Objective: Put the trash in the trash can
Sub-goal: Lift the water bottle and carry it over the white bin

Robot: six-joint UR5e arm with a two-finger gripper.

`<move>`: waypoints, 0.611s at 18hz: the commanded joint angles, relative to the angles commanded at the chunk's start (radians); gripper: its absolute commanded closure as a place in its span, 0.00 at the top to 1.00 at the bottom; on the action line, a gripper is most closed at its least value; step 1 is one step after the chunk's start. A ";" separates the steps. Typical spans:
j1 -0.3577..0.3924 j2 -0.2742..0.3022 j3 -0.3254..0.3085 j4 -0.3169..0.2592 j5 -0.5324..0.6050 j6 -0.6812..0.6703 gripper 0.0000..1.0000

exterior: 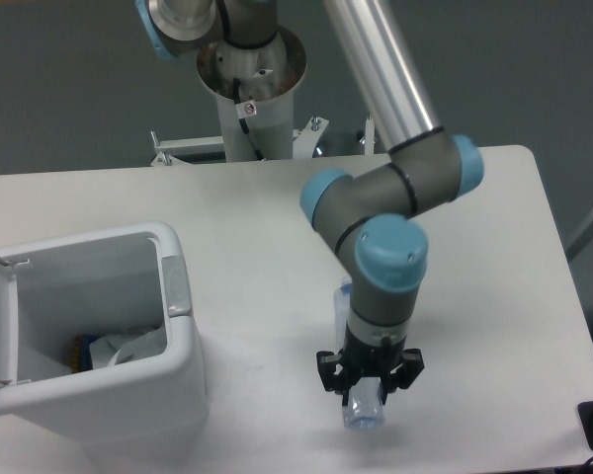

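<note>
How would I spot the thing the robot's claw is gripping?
Follow the arm down to its black gripper near the white table's front edge. Between its fingers sits a clear plastic bottle, see-through, unlike the big white bin at left.

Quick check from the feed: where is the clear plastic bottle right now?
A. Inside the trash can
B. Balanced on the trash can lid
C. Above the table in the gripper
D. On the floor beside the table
C: the clear plastic bottle is held above the table in the gripper, well right of the open trash can.
</note>
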 joint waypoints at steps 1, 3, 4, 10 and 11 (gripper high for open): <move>0.000 0.009 0.022 0.031 -0.035 -0.052 0.56; 0.000 0.023 0.072 0.065 -0.100 -0.134 0.56; 0.000 0.031 0.095 0.066 -0.120 -0.158 0.56; -0.027 0.135 0.134 0.068 -0.221 -0.202 0.56; -0.046 0.149 0.134 0.069 -0.232 -0.202 0.56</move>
